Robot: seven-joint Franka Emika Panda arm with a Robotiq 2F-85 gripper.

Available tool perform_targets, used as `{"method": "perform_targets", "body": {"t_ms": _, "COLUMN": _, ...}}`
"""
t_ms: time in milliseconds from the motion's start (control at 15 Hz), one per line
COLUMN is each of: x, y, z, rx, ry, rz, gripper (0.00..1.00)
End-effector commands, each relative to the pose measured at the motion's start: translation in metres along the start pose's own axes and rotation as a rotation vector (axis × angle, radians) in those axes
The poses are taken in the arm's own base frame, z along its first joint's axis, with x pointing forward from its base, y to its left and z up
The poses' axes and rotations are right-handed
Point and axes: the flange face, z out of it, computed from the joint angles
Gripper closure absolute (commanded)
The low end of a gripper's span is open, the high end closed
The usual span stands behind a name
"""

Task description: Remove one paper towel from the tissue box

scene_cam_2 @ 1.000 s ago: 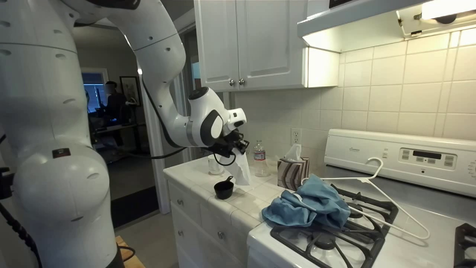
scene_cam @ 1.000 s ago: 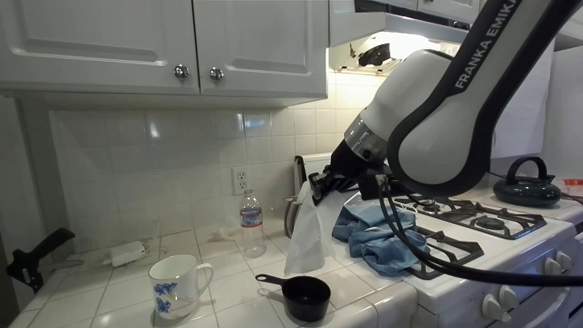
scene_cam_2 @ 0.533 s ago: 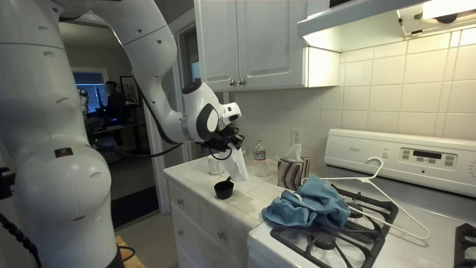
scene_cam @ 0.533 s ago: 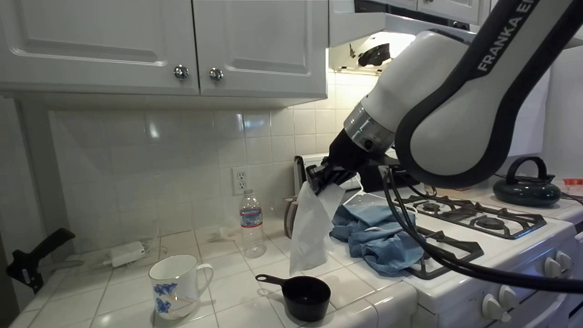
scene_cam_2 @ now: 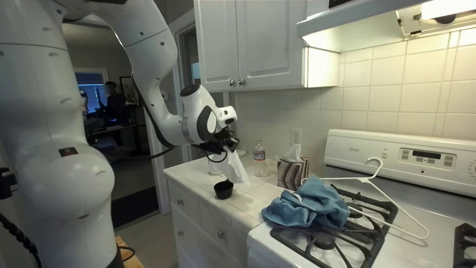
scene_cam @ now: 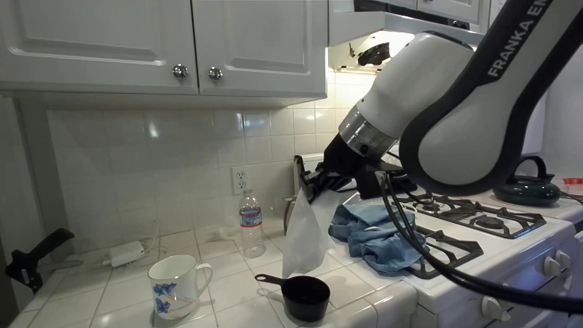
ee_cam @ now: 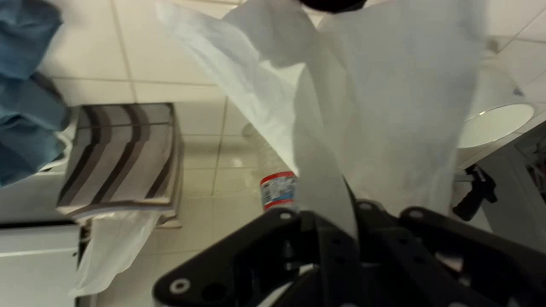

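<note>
The gripper [ee_cam: 347, 224] is clamped on the paper towel [scene_cam: 301, 237], fingers together with the white sheet pinched between them. Towel hangs below the fingertips, pinched end up and loose end down, so the long axis is close to vertical with a bit of slant, and it fans out toward the bottom. Can't tell if the lower edge touches the white tiled counter [scene_cam: 237, 296] underneath.

Containers: a black measuring cup [scene_cam: 306, 298] is below the gripper, near the towel's loose end, too dark inside to say what's in it. Clear bottle [scene_cam: 251, 232] stands upright past the fingertips; can't make out whether it holds liquid. In the wrist view a white mug [scene_cam: 180, 287] with blue flowers is right of the gripper, upright, bottom of the inside hidden. Striped tissue box [scene_cam_2: 293, 175] is left of the gripper there, well apart from it, with another sheet [scene_cam_2: 294, 152] poking out the top.

Farther from the gripper, a blue cloth [scene_cam_2: 308, 204] is heaped on the stove [scene_cam_2: 438, 214], by a white hanger [scene_cam_2: 366, 180]. Dark kettle [scene_cam: 527, 192] beyond that, white cabinets [scene_cam: 264, 50] higher than the gripper, plus a person [scene_cam_2: 115, 102] way off in the dim background.
</note>
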Motion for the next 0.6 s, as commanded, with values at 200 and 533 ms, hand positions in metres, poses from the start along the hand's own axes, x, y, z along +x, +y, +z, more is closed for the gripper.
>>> {"method": "perform_targets", "body": {"t_ms": 200, "x": -0.079, "y": -0.054, "z": 0.039, "rx": 0.312, "ry": -0.132, "rz": 0.063, "gripper": 1.00}}
{"method": "perform_targets", "body": {"t_ms": 533, "x": -0.085, "y": -0.022, "z": 0.024, "rx": 0.372, "ry": -0.193, "rz": 0.084, "gripper": 1.00}}
